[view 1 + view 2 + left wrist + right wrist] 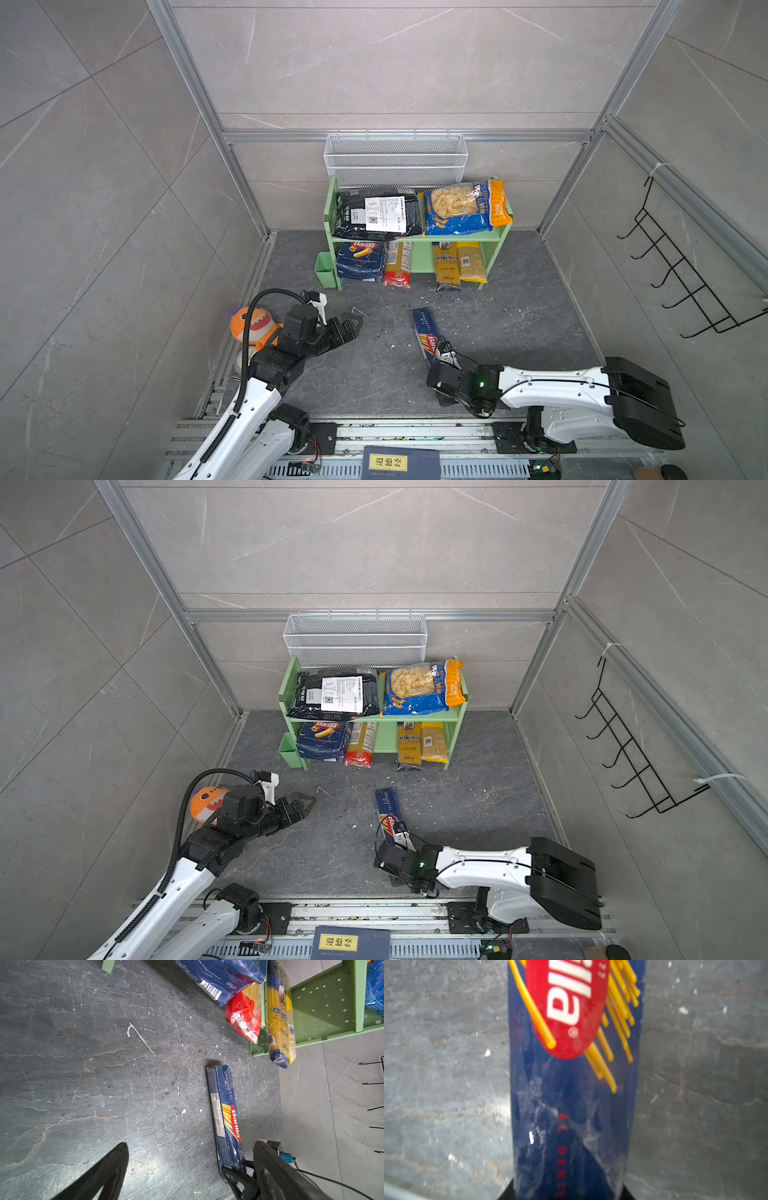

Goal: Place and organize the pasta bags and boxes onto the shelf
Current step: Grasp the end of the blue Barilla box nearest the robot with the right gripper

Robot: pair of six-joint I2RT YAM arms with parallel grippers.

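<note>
The shelf stands midway along the back edge of the table, with a wire basket on the wall behind it and a cup on its left end. On the upper tier the large bag lies left of the shell pasta bag. Below, the wide box sits at the left end, one spaghetti pack just right of it, and a pair of spaghetti packs side by side toward the right end. The narrow box lies before the shelf, right of centre; a plush shark sits by the left edge, a book beyond the front edge.
</note>
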